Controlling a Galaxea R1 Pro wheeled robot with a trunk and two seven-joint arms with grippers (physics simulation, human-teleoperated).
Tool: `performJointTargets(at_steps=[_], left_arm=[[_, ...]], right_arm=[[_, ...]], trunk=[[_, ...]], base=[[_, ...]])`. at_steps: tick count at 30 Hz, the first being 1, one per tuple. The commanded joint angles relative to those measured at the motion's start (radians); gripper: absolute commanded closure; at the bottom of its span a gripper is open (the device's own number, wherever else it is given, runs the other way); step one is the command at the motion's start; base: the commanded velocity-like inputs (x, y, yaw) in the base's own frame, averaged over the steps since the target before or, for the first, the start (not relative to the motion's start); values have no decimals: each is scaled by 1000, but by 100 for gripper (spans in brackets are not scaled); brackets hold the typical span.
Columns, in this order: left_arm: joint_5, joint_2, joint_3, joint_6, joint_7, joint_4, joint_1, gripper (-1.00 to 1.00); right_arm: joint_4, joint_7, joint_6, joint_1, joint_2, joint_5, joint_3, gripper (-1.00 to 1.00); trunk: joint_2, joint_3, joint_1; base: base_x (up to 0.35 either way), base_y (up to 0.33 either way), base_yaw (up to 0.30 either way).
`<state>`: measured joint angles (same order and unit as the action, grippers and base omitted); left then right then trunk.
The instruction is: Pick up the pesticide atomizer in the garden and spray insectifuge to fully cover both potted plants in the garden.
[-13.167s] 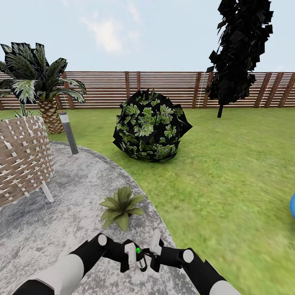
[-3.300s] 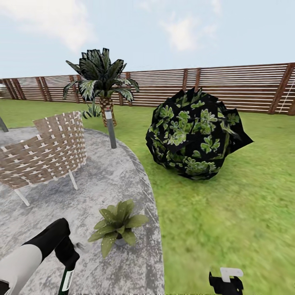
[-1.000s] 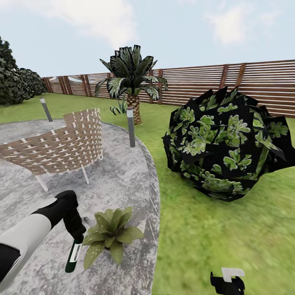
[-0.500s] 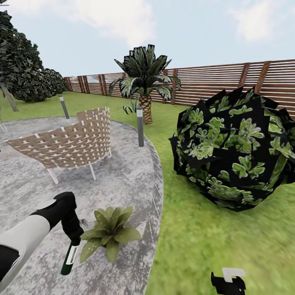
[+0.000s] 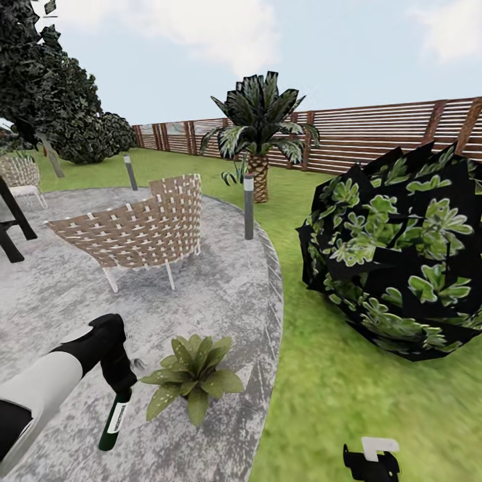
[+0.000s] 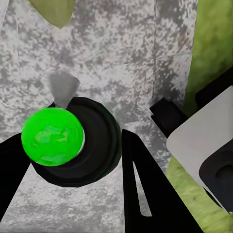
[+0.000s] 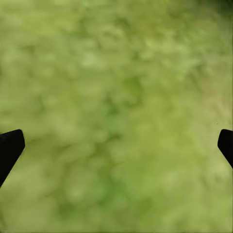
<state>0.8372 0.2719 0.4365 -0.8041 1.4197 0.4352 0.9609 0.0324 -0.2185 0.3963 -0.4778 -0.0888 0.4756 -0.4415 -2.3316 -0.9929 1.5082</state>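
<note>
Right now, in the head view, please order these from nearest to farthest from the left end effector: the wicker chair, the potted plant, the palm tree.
1. Potted plant, just beside the left end effector, on the patio.
2. Wicker chair, farther back on the patio.
3. Palm tree, by the fence, farthest.

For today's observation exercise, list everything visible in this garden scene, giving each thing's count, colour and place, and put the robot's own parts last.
Potted plant: one, green, on the patio edge.
Pesticide atomizer: one, dark with white label, held beside the plant.
Woven chairs: two, brown, on the patio.
Bollard lights: two, grey, patio rim.
Palm: one, by the fence.
Bushes: several, dark green, on the lawn.
Left gripper: black, holding the atomizer.
Right gripper: black, open above grass.
</note>
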Motion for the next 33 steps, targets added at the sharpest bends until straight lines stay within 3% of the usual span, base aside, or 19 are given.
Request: performJointTargets(at_steps=[1,11,27,33], left_arm=[[6,0,2,-10,9,2,1,100],[7,0,2,-10,7,2,-1,100],[7,-2,2,-10,7,2,-1,100],[9,-2,2,-10,11,3,1,100]], right_arm=[[-2,-5,3,-1,0,11,-6,-100],[-2,-5,3,-1,0,11,-7,-100],[-2,-4,3,-1,-1,11,-7,-100],[-2,-4,3,-1,0,11,-6,-100]], trunk=[[0,-1,0],[0,-1,0],[0,-1,0],[0,-1,0]], base=[[82,-10,278],[215,-163,278],[114,-257,9],[25,-268,190]])
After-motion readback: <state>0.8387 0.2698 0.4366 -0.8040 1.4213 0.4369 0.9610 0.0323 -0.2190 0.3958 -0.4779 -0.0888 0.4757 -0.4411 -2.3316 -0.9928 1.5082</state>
